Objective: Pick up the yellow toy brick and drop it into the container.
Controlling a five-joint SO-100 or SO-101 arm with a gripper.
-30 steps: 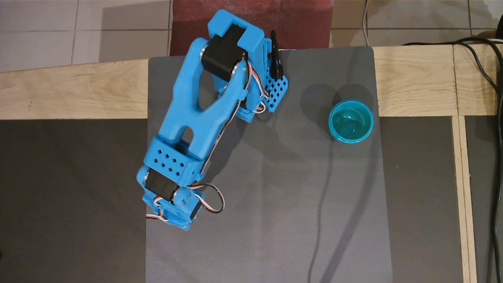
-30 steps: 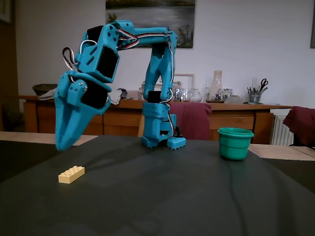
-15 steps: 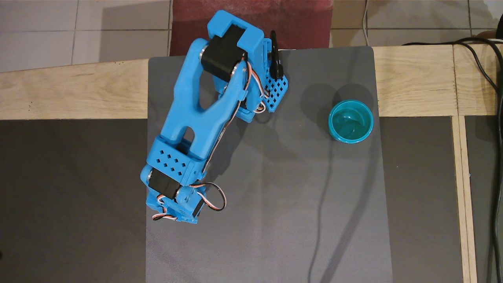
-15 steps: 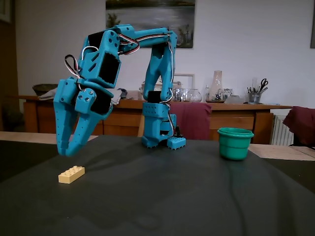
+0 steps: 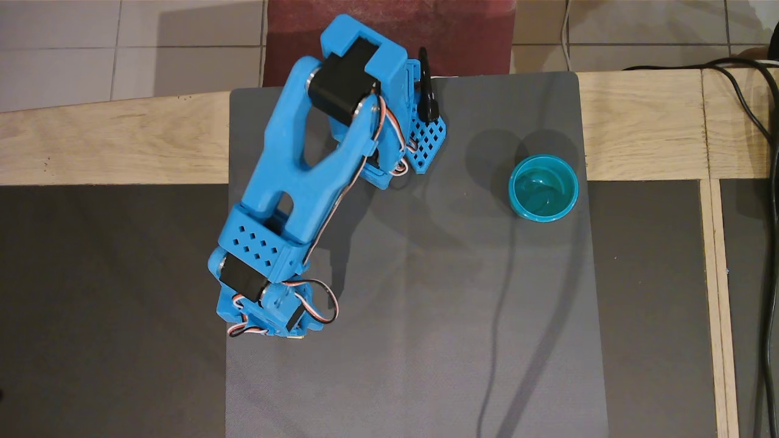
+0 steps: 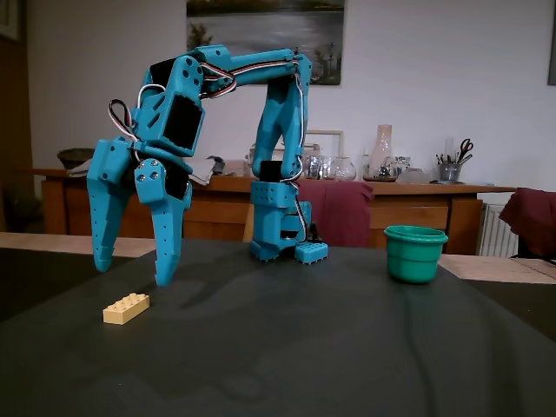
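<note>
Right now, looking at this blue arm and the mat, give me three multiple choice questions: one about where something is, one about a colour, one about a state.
1. In the fixed view, where is the yellow toy brick?
A. inside the cup
B. flat on the dark mat, below the hand
C. held between the fingers

2. What colour is the cup?
A. teal
B. red
C. white

3. How is the hand?
A. shut on the brick
B. shut and empty
C. open, its fingers spread apart above the brick

Answers: 1 B, the brick lies on the mat with the fingertips clear above it. 2 A, both views show a teal cup. 3 C, a wide gap shows between the two fingers in the fixed view.
</note>
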